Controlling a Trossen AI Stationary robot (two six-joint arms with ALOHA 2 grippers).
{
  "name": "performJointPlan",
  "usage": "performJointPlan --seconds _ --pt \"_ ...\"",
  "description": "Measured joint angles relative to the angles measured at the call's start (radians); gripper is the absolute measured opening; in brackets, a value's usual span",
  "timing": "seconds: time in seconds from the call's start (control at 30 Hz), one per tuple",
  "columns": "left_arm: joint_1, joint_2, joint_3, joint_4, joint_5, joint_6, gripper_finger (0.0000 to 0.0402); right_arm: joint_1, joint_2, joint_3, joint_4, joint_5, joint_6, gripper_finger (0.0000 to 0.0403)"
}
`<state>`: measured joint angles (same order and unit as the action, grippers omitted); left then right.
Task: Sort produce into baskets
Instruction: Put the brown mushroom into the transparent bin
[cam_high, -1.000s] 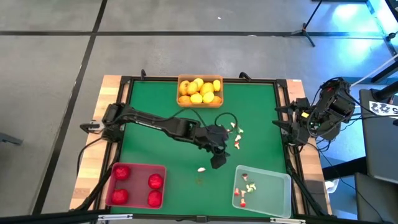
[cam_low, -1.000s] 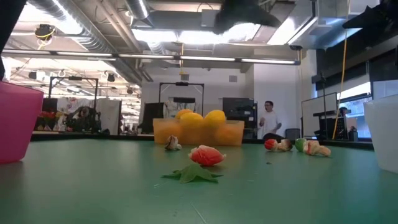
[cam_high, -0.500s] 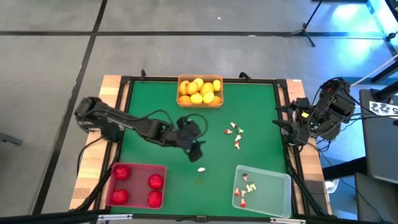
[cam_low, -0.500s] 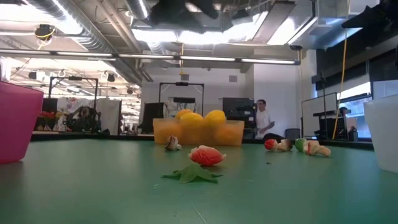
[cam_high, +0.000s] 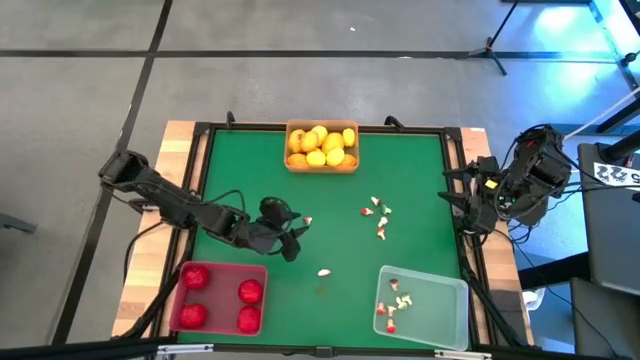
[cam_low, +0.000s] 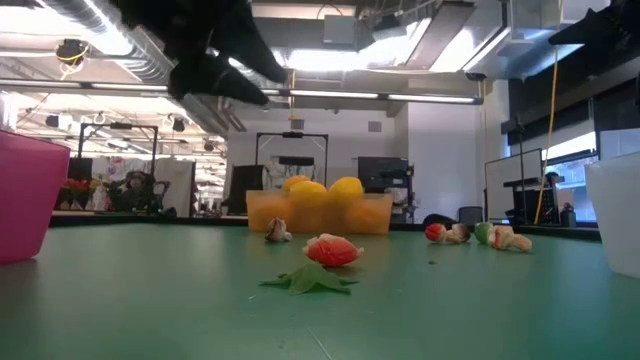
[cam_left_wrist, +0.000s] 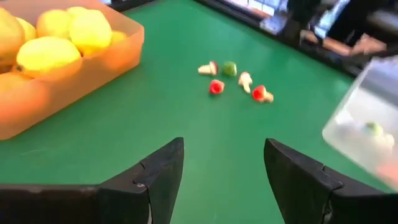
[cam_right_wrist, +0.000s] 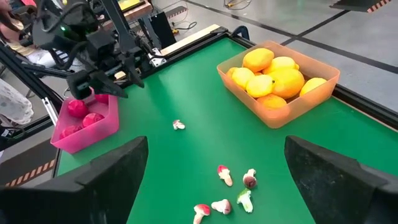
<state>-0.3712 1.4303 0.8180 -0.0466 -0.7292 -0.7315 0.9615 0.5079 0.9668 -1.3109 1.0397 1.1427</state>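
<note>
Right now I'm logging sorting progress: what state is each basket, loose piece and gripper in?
Orange basket: full of yellow fruits.
Red basket: holds four red fruits.
Clear basket: holds a few small bits.
Loose bits: scattered on the mat, unsorted.
Lone bit: lying on the mat.
Left gripper: open, empty, above the mat.
Right gripper: open, waiting at the table edge.

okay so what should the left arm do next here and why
Probably swing the open, empty left gripper back over the lone whitish-and-red piece on the green table and lower onto it. That piece lies loose outside the clear whitish plastic basket, which already holds similar bits. The right gripper waits at the table's edge.
</note>
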Motion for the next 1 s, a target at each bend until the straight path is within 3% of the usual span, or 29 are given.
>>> performJointPlan --seconds 0.3,0.57,0.9,1.0 --pt "0.032 0.035 -0.167 0.361 -0.071 0.07 0.0217 0.0 0.0 0.0 0.001 0.0 0.003 0.0374" --pt "0.109 0.152 -0.178 0.457 -0.069 0.092 0.0217 0.0 0.0 0.0 0.0 0.0 0.004 0.0374" --pt "0.093 0.346 -0.177 0.56 -0.067 -0.082 0.0217 0.0 0.0 0.0 0.0 -0.004 0.004 0.0374" --pt "0.078 0.405 -0.177 0.596 -0.109 -0.116 0.0217 0.0 0.0 0.0 0.0 -0.006 0.004 0.0374"
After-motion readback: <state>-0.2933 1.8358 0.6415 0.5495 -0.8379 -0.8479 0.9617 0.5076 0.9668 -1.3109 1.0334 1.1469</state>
